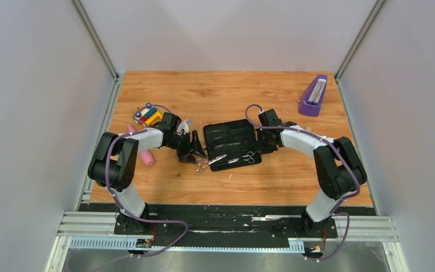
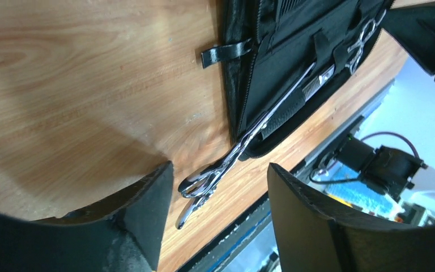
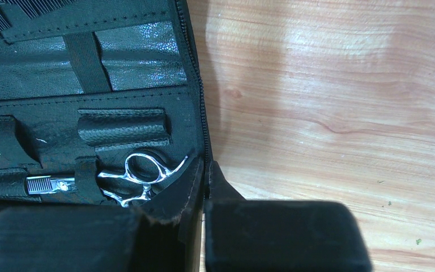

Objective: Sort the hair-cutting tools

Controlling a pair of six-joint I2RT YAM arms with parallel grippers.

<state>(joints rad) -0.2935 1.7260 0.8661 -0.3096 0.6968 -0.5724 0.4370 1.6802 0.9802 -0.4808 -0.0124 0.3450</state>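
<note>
Wooden tabletop (image 1: 226, 90) under black case (image 1: 230, 135) and scissors (image 2: 249, 136), grey walls (image 1: 28, 113)

- Desk (image 2: 79, 73): pale wood grain, smooth, with a faint sheen.
- Scissors (image 2: 215, 173): polished silver metal, mirror-bright; second pair (image 3: 139, 175) alike.
- Case (image 3: 130, 56): black pebbled leather-look lining, glossy; straps (image 3: 88, 56) matt woven cloth.
- Left fingers (image 2: 141, 226): matt black, rough, worn at the edges.

- A wood-grain desk (image 1: 232, 90) is being enclosed by pale grey walls (image 1: 226, 31) on three sides.
- The corners are being framed by slanting metal posts (image 1: 94, 38).
- The wood is being lit evenly.
</note>
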